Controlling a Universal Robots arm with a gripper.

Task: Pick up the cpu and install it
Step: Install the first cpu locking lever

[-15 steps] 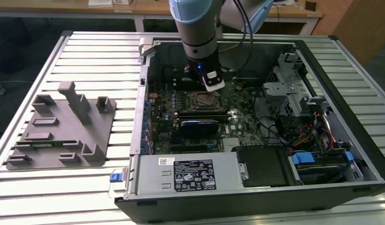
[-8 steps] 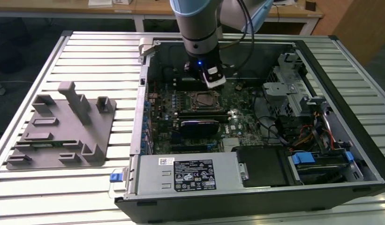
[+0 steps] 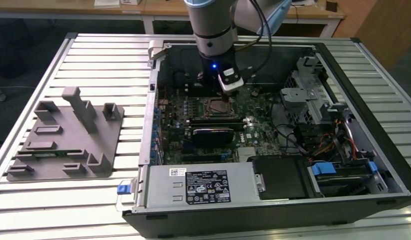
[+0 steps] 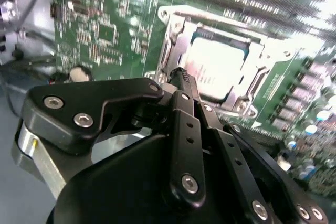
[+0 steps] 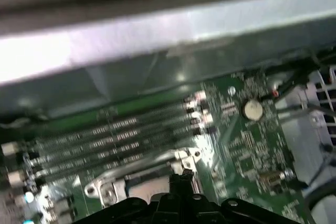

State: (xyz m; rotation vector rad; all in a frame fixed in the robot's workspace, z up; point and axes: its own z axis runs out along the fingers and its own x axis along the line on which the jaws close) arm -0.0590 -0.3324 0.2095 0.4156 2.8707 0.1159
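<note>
Table (image 3: pixel 91 60): slatted metal top carrying the open computer case; a grey plastic fixture (image 3: pixel 65 140) lies on it at about 9 o'clock from the case in the exterior view.
Computer case (image 3: pixel 365 100): lying on its side with the panel off, the power supply (image 3: pixel 198 186) along its 6 o'clock edge in the exterior view.
Arm (image 3: pixel 212 30): comes down from 12 o'clock in the exterior view and ends just above the board.
Motherboard (image 4: pixel 105 30): green, with the memory slots (image 5: pixel 94 140) running beside the socket.
Socket (image 4: pixel 176 35): square metal frame near the board's centre in the exterior view.
Cpu (image 4: pixel 215 72): silver-topped square lying flat inside the socket frame in the second wrist view; it looks seated, not carried.
Gripper (image 4: pixel 181 77): black linkage poised just beside the socket's edge; the jaws appear drawn together, with nothing between them.
Step in hand, judged: placement appears done. For good work, the chip should lie level within the frame on all four sides, and the jaws should stay clear of the frame and the nearby small parts.
</note>
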